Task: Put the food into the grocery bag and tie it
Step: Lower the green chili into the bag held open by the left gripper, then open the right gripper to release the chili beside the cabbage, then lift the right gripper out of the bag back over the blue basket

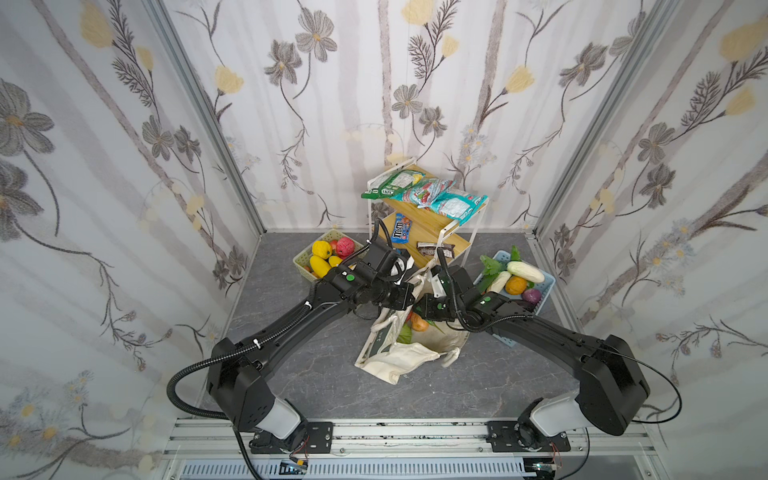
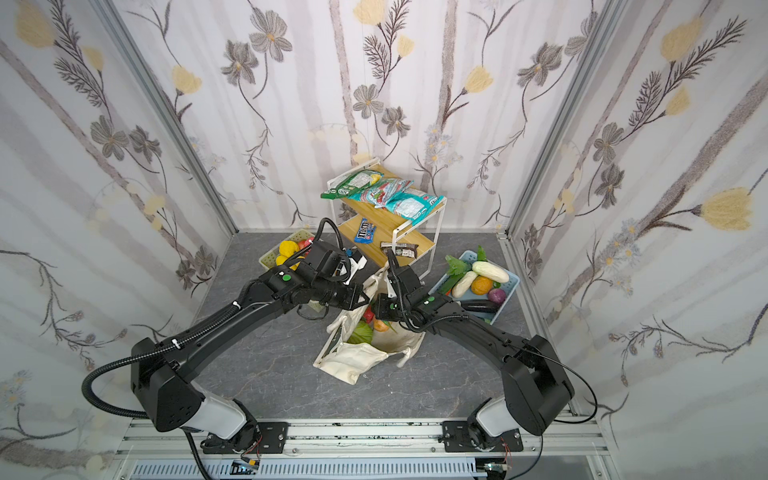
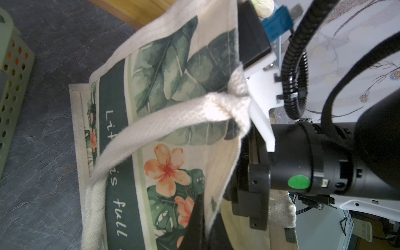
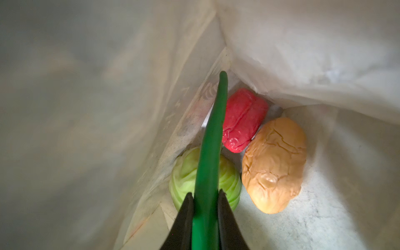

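Observation:
The cream grocery bag [image 1: 399, 357] [image 2: 353, 361] stands open on the grey floor, its leaf print and dark lettered band facing the left wrist camera [image 3: 173, 86]. My left gripper [image 3: 205, 227] [image 1: 415, 297] is shut on the bag's top rim, next to a white rope handle [image 3: 173, 121]. My right gripper [image 4: 205, 194] [image 2: 376, 309] reaches down inside the bag, shut on a long green vegetable [image 4: 214, 129]. On the bag's bottom lie a green cabbage [image 4: 184, 179] [image 2: 360, 332], a red pepper [image 4: 242, 121] and an orange fruit [image 4: 275, 164] [image 1: 419, 323].
A pale green basket [image 1: 300, 258] [image 3: 15, 82] of fruit stands behind the left arm. A light blue basket [image 1: 548, 282] of vegetables sits to the right. A white-framed wooden rack [image 1: 432, 226] with snack packets stands just behind the bag, by the back wall.

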Controlling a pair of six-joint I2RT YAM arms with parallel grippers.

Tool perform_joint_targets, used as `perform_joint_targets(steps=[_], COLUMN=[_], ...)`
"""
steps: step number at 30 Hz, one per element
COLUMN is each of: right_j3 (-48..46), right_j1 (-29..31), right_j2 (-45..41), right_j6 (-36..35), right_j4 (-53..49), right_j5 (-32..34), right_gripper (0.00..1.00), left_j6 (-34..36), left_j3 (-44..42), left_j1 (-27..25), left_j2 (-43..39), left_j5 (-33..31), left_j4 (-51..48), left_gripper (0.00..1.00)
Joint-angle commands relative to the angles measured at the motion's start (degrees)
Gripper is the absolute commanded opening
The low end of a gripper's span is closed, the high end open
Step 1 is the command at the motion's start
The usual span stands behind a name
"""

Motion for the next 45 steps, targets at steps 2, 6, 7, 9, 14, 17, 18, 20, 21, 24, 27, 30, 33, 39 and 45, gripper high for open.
perform_joint_targets(steps=[2,6,7,9,14,17,18,20,21,24,27,30,33,39,45], right_j3=[-0.19,-0.03,0.14,0.43,1.67,2.16,2.42,2.94,3.21,4.09,4.97,5.11,5.02,4.32,3.84], right_j1=[0.06,0.08,0.04,0.00,-0.24,-0.66,-0.96,-1.65,-2.04,-3.92,-6.27,-8.83,-11.48,-20.03,-26.54], right_j2=[-0.53,-2.72,-3.58,-4.96,-8.08,-10.09,-10.84,-12.08,-12.86,-14.79,-17.04,-20.42,-23.74,-26.04,-21.96], right_j6=[0.70,-0.14,-0.56,-1.52,-4.12,-4.94,-5.20,-5.71,-6.16,-7.68,-9.52,-11.04,-12.63,-17.49,-21.82], right_j4=[2.58,0.23,-0.63,-2.61,-7.51,-9.11,-9.72,-10.89,-11.56,-14.32,-17.74,-20.46,-22.98,-27.00,-28.79], right_j5=[1.31,2.87,3.28,4.29,6.44,6.74,6.92,7.17,7.25,7.80,8.31,8.82,10.37,13.55,25.86], right_gripper=[0.35,0.48,0.50,0.53,0.62,0.61,0.61,0.60,0.60,0.60,0.60,0.60,0.61,0.62,0.65], left_j6=[-0.20,-0.20,-0.20,-0.20,-0.29,-0.45,-0.47,-0.47,-0.47,-0.55,-0.55,-0.55,-0.64,-0.64,-0.20], left_j3=[-0.26,-0.43,-0.54,-0.68,-0.99,-1.07,-1.05,-1.12,-1.25,-1.43,-1.67,-1.78,-1.79,-1.26,-0.88], left_j1=[-0.01,0.03,0.03,0.03,0.03,0.03,0.03,-0.01,0.03,-0.01,0.04,0.05,0.11,0.06,0.07], left_j2=[-0.46,-0.41,-0.47,-0.43,-0.26,-0.19,-0.29,-0.42,-0.48,-0.65,-0.91,-0.91,-0.76,-0.21,-0.29], left_j5=[-0.20,-0.44,-0.47,-0.50,-0.59,-0.51,-0.59,-0.64,-0.69,-0.88,-1.04,-1.12,-1.02,-0.59,-0.70], left_j4=[0.38,0.55,0.52,0.65,0.91,1.06,1.14,1.18,1.17,1.08,0.98,1.09,1.22,1.46,0.99], left_gripper=[0.00,0.00,0.00,0.00,0.00,0.00,0.00,0.00,0.00,0.00,0.00,0.00,0.00,0.00,0.00])
